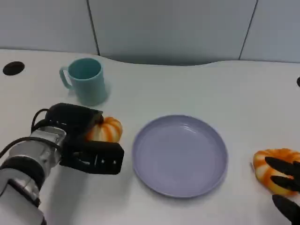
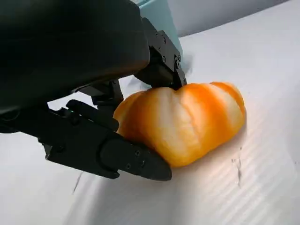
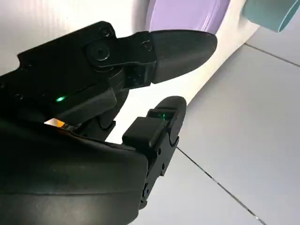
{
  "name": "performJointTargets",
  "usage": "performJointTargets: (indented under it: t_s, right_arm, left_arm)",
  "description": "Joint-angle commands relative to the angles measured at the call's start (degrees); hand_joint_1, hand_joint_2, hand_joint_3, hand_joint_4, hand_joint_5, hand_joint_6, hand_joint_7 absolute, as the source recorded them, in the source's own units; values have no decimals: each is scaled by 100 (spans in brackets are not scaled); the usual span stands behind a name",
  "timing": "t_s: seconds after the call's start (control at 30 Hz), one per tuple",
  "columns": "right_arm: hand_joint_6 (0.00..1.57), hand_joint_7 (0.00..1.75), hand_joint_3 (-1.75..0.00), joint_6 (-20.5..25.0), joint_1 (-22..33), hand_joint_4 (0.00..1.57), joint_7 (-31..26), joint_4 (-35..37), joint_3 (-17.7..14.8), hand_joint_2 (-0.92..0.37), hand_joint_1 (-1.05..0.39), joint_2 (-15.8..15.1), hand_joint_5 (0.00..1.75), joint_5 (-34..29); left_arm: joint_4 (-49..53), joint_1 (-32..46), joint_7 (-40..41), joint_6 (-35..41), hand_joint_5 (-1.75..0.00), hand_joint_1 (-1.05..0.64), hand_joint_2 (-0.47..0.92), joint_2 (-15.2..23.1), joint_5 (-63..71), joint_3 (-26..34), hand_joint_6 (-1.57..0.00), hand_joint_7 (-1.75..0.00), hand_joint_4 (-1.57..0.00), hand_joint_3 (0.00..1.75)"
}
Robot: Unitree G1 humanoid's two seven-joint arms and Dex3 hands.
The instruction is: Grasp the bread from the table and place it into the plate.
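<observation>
Orange-striped bread half hidden within left hand's closing fingers; right hand cut off, grip unclear.

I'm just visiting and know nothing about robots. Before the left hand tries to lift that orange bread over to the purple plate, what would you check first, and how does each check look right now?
1. Left hand at the bread: ok, fingers lie against both of its sides in the left wrist view.
2. Grip firm enough to lift: cannot tell; the bread rests on the table.
3. Purple plate free to receive it: ok, nothing lies in it.
4. Path from bread to plate: ok, bare table between them.
5. Blue mug out of the way: ok, it stands behind the hand, away from the plate.
6. Right hand kept aside: ok, it sits over a second bread, beyond the plate's far side.
</observation>
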Motion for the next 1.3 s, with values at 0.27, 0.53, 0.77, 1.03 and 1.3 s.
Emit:
performJointTargets:
  t_s: [0.27, 0.53, 0.77, 1.03, 1.3]
  right_arm:
    - [79, 0, -35, 85, 3, 97, -79, -106, -37, -92, -39, -2, 2, -44]
    - [78, 0, -35, 30, -25, 98, -72, -46, -22, -92, -38, -14, 3, -24]
    - [78, 0, -35, 10, -26, 97, -88, -13, -3, -92, -37, 4, 2, -31]
    - [78, 0, -35, 5, 13, 97, -98, -28, 21, -92, -38, 16, 2, -78]
    - [78, 0, -36, -175, -23, 98, -108, 89, 28, -92, -37, 13, 3, -82]
  left_arm:
    - [-301, 142, -704, -1135, -175, -22, 91, 233, -1637, 1456, -54, -173, -72, 13]
    - [-808, 159, -1135, -2318, -175, -20, 90, 387, -2183, 1935, -52, -175, -74, 8]
    - [-1175, -109, -1509, -2986, -175, -19, 92, 145, -1942, 1610, -51, -175, -75, 8]
    - [-1289, -530, -1745, -3363, -175, -19, 92, -285, -1622, 1201, -52, -175, -78, 13]
    - [-1149, -870, -1551, -3336, -175, -13, 90, -664, -927, 643, -59, -175, -83, 15]
